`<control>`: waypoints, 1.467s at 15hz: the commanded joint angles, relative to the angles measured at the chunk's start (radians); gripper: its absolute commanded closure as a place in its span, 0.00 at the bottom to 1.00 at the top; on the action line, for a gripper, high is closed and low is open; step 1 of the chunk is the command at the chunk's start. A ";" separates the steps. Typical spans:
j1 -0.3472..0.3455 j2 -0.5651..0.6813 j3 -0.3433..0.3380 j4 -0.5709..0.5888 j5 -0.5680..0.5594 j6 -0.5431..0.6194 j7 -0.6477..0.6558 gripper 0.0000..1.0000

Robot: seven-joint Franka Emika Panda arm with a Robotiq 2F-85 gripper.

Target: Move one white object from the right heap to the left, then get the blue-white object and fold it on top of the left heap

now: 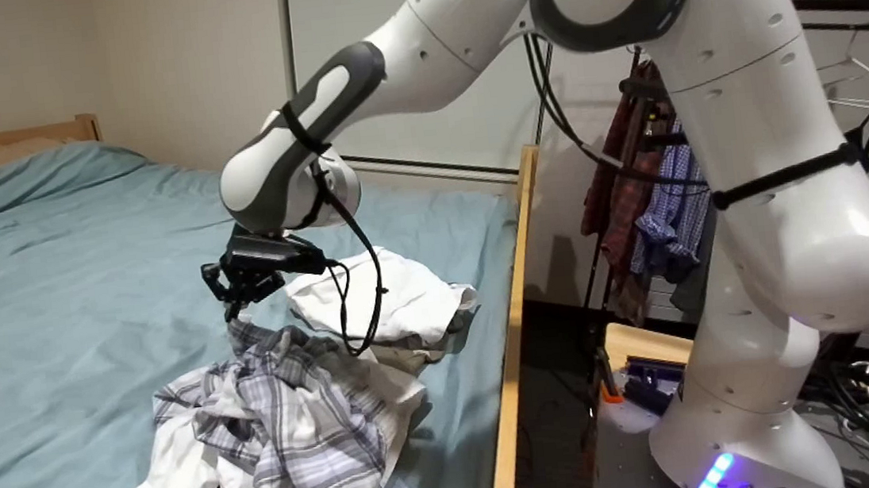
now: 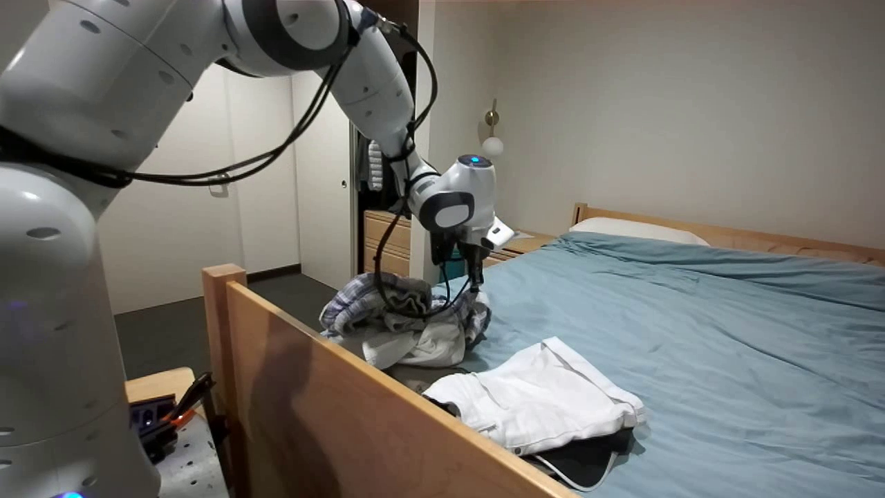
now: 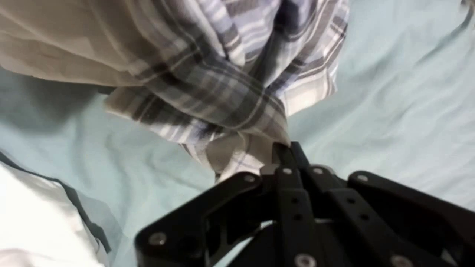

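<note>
The blue-white object is a grey-blue and white plaid cloth [image 1: 317, 431], crumpled on a heap of clothes. It also shows in an exterior view [image 2: 377, 301] and the wrist view [image 3: 222, 92]. White cloth [image 1: 174, 480] lies under it and spreads onto the bed. My gripper [image 1: 232, 311] is at the edge of this heap, its fingertips low over the bed. In the wrist view the fingers [image 3: 289, 148] are together, with a pulled-up corner of the plaid cloth at their tips. The other heap has a white folded garment [image 2: 546, 404] on top of dark cloth.
Both heaps lie on a teal bedsheet [image 1: 74, 310]. A wooden bed board [image 2: 387, 401] runs between the bed and the robot base. Black cables [image 1: 374, 282] hang in a loop from the wrist over the heaps. Clothes hang on a rack [image 1: 668, 189] behind the arm.
</note>
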 commanded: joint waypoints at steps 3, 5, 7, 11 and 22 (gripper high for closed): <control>0.090 -0.290 0.007 -0.358 -0.115 0.190 -0.024 1.00; 0.102 -0.374 0.034 -0.473 -0.109 0.288 -0.028 1.00; 0.172 -0.452 -0.015 -0.591 -0.132 0.394 0.023 1.00; 0.264 -0.618 -0.080 -0.836 -0.166 0.517 0.021 1.00; 0.624 -0.565 -0.049 -0.772 -0.086 0.384 -0.028 1.00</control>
